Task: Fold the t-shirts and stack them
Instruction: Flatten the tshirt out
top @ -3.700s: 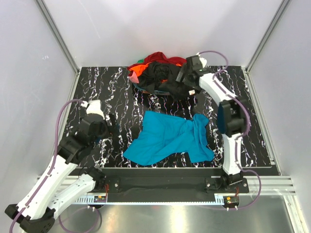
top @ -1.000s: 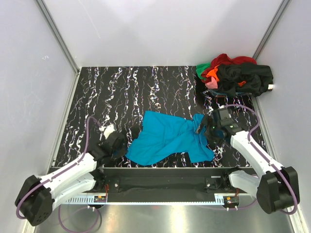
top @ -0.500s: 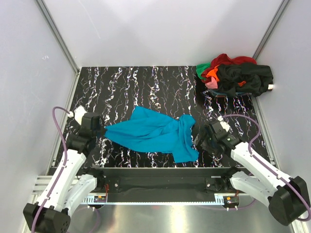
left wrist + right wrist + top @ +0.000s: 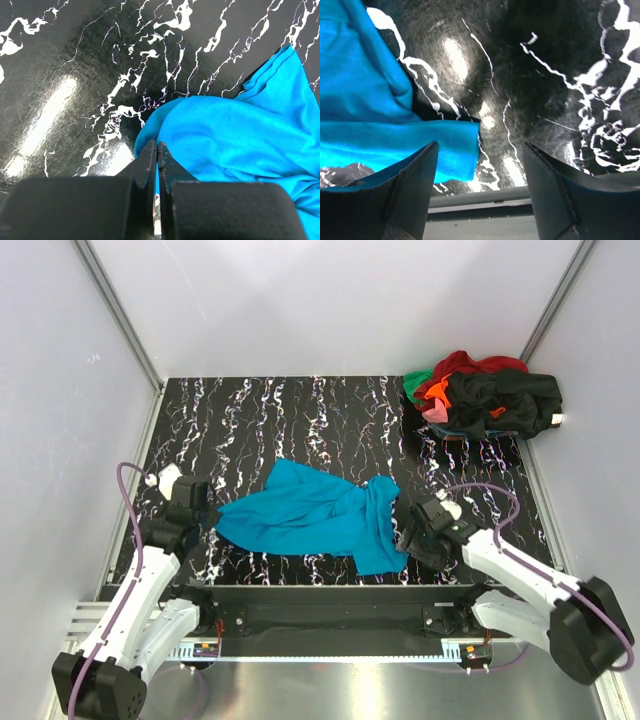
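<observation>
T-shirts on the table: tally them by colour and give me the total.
teal-blue t-shirt: 1
black t-shirt: 1
red t-shirt: 1
green t-shirt: 1
orange t-shirt: 1
pink t-shirt: 1
Total: 6 colours seen; the bunched ones at the back right may hide more.

The black table with white streaks held 1 blue t-shirt near the front and a pile of t-shirts in the far right corner.
</observation>
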Controlling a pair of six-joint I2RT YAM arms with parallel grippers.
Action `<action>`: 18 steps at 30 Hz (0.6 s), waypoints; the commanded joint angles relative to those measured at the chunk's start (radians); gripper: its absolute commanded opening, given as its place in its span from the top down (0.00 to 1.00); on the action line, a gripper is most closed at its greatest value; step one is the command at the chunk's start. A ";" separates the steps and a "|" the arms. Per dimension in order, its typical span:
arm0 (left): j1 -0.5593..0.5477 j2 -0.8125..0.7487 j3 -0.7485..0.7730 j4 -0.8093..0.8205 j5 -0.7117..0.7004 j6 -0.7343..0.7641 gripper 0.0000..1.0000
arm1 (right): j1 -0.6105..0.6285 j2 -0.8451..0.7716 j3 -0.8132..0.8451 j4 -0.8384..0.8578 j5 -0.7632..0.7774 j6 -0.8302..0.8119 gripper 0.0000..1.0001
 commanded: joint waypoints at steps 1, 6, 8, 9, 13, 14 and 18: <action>0.006 -0.007 -0.003 0.046 0.012 0.016 1.00 | 0.013 0.088 0.073 0.053 0.015 -0.018 0.26; 0.006 -0.019 -0.006 0.046 0.010 0.014 1.00 | 0.032 0.177 0.099 0.102 -0.023 -0.031 0.41; 0.006 -0.027 -0.009 0.043 0.006 0.011 1.00 | 0.036 0.192 0.104 0.107 -0.025 -0.040 0.49; 0.006 -0.033 -0.009 0.044 0.004 0.011 0.99 | 0.036 0.203 0.107 0.110 -0.025 -0.042 0.57; 0.006 -0.036 -0.007 0.043 0.000 0.011 0.99 | 0.039 0.240 0.107 0.148 -0.032 -0.057 0.64; 0.006 -0.035 -0.006 0.043 -0.005 0.011 0.99 | 0.042 0.257 0.102 0.168 -0.054 -0.068 0.66; 0.006 -0.039 -0.006 0.041 -0.005 0.013 0.99 | 0.052 0.422 0.047 0.310 -0.120 -0.046 0.89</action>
